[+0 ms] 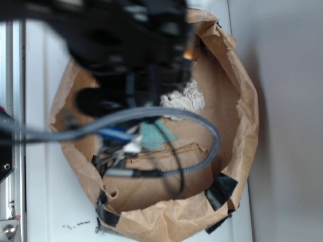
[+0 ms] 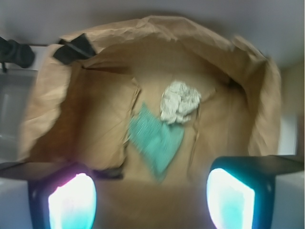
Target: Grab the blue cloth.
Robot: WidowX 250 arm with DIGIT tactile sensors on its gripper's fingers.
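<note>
Nearest to us in the wrist view are our two glowing fingertips [image 2: 71, 202], one at each lower corner, with a wide gap between them and nothing in it: the jaws stand apart. The gripper [image 2: 151, 202] hangs above the mouth of the brown paper bag [image 2: 259, 95], well clear of its floor.

Just beyond the gap lies the blue cloth [image 2: 157, 140], flat on the bag's bottom, its pointed end toward us. Its far edge touches the crumpled white paper wad [image 2: 180, 101], which sits behind it.

In the exterior view, the arm and its grey cable [image 1: 202, 121] hide most of the bag's inside; only a patch of the blue cloth [image 1: 156, 135] shows beside the paper wad [image 1: 186, 98].

We judge we are in the approach, with no contact yet. The next move calls for descending into the bag, staying centred on the cloth's near half, so that closing pinches terry alone and not the wad.
</note>
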